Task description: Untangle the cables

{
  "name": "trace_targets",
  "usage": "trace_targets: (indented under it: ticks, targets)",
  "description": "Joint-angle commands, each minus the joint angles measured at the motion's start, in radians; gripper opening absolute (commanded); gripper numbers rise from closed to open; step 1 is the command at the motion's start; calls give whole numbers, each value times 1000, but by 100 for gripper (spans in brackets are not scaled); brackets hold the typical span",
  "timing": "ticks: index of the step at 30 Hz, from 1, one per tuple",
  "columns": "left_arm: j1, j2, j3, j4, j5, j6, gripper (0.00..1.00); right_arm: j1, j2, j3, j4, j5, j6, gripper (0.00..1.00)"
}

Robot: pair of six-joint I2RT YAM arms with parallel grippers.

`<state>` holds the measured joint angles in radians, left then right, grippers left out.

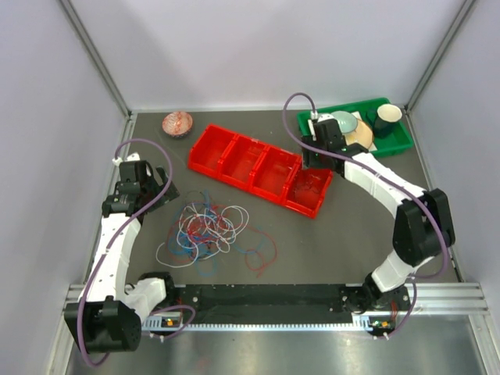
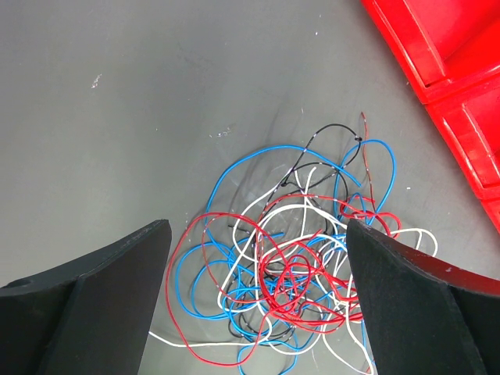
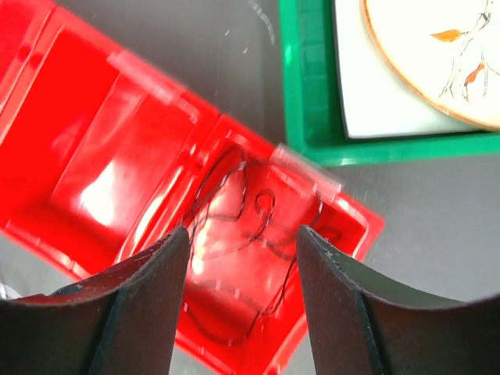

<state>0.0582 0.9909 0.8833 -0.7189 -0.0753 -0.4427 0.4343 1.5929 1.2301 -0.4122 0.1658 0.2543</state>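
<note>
My left hand hangs released above the cables; my right hand, released, hangs above one cable in the tray.

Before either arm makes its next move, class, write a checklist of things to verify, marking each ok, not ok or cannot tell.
1. Left gripper open above the cable tangle: ok.
2. Right gripper open, gripping nothing: ok.
3. Single cable lies inside the end compartment of the red tray: ok.
4. Tangle separated into single strands: not ok; the colours interlace.
5. Which strand lies topmost: cannot tell.
</note>
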Motion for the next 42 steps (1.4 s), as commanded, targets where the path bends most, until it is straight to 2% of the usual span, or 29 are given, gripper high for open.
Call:
trace_targets:
  ticks: [1,4,8,11,12,14,15,17,18,21,33,42]
  targets:
    - [-1,-11,31,21,0,1,99,-45,97,106,1,-18,26,57]
    - [-1,-15,32,15,-7,4,99,-46,144,140,-7,-75,72,56]
    - [-1,-18,29,12,-12,9,99,-46,183,157,-7,-42,155,53]
    - [-1,-15,28,12,-9,9,99,-46,208,167,-8,-22,195,43]
    - [-1,-15,31,10,-9,12,99,-46,213,170,-7,-17,200,35]
    - [-1,-15,32,7,-15,15,99,-46,213,167,-8,-6,218,31]
    - [-1,-18,32,7,-18,16,99,-48,213,163,-7,-3,220,22]
    - [-1,-18,31,10,-23,16,99,-46,213,158,-2,0,226,17]
    - [-1,-17,28,9,-23,16,99,-48,213,149,0,-3,226,10]
    - [-1,-15,22,15,-20,16,99,-46,202,123,12,-5,220,0]
    - [-1,-18,17,21,-15,16,99,-45,208,31,70,-55,215,0]
    - [-1,-21,20,16,-9,15,99,-42,240,20,79,-63,214,0]
